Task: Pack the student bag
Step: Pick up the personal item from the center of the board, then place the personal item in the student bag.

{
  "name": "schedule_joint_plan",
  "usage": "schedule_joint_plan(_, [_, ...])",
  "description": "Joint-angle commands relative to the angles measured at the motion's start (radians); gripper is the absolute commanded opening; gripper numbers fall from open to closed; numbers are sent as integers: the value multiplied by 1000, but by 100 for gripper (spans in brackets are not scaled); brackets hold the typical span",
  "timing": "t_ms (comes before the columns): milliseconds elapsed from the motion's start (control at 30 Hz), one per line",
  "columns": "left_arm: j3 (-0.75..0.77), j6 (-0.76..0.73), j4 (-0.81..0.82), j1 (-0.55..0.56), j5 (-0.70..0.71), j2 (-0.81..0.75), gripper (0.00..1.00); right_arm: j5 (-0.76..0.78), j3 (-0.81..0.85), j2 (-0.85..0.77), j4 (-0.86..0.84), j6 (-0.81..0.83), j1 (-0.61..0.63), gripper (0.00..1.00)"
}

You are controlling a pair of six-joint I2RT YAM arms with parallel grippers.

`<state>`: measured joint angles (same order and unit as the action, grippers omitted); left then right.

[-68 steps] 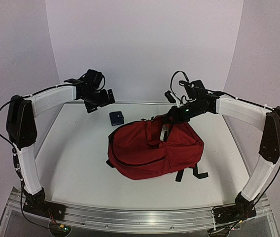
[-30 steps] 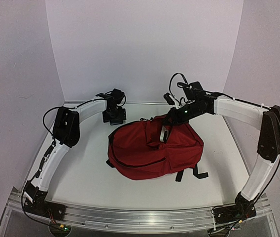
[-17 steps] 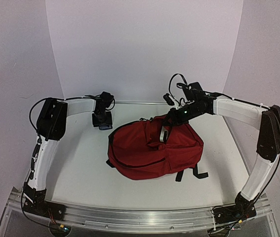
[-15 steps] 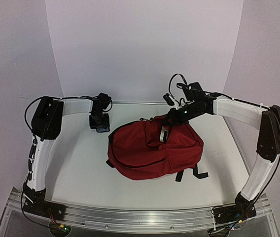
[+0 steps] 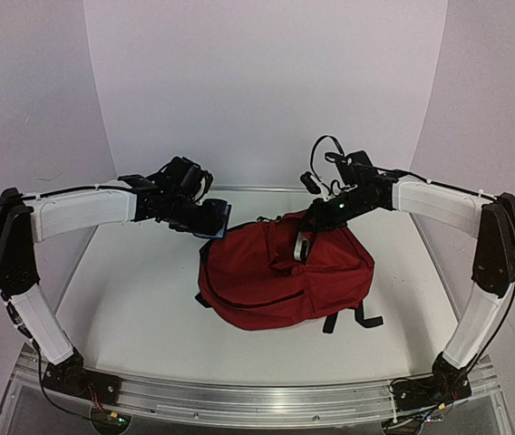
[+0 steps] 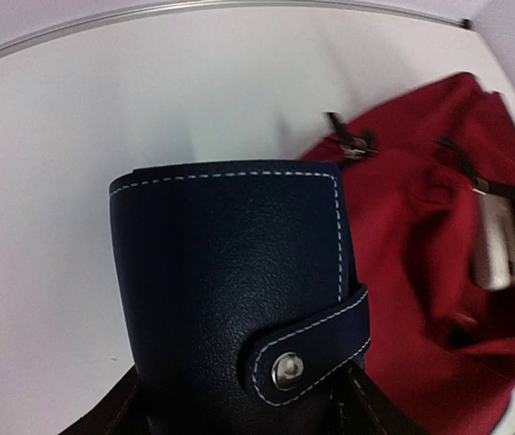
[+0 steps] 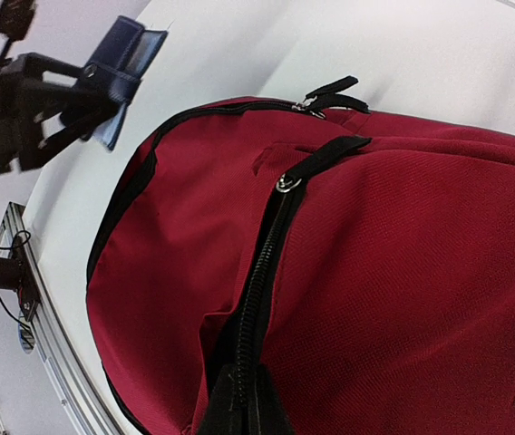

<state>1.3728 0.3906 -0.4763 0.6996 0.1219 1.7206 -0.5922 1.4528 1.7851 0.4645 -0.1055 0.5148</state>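
Extending level toward student bag [image 5: 285, 272], left end effector [image 5: 201, 217] clamps navy wallet [image 6: 239, 281].

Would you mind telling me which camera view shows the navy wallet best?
The left wrist view: the navy wallet fills the frame, with its stitching and snap strap sharp. The top external view shows it small and dark in the left gripper; the right wrist view shows it at a corner, far off.
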Motion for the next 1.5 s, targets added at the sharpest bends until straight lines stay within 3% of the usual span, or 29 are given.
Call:
schedule_joint_plan(0, [-82,-44,144,39,-160,-116,45,-4,38,5,-3,5,-6,0])
schedule_joint_plan(133, [-107,-72,189,115,-235,-117,45,-3,44,-4,-3,-1,-7,0])
schedule_joint_plan(333, [-19,-124,182,208,-291,17,45,-13,35,-11,-4,-1,-7,0])
schedule_joint_plan(667, [226,-127,176,224,-366,243,43,-26,4,-47,-5,12,-7,0])
schedule_joint_plan(900, [428,-58,161,224,-286,397,43,-36,-16,-63,-4,15,-6,0])
schedule_joint_plan(1067, [459,29,229,224,-177,443,44,-36,-13,-68,-4,7,-7,0])
schedule_joint_plan(1167, [425,89,326,224,-144,456,48,-30,-8,-63,-4,-1,-7,0])
schedule_joint_plan(1267, [393,136,405,224,-181,462,59,-20,-5,-55,-4,-9,-6,0])
schedule_joint_plan(1467, [311,177,437,224,-279,392,77,14,-2,-47,-4,-11,-8,0])
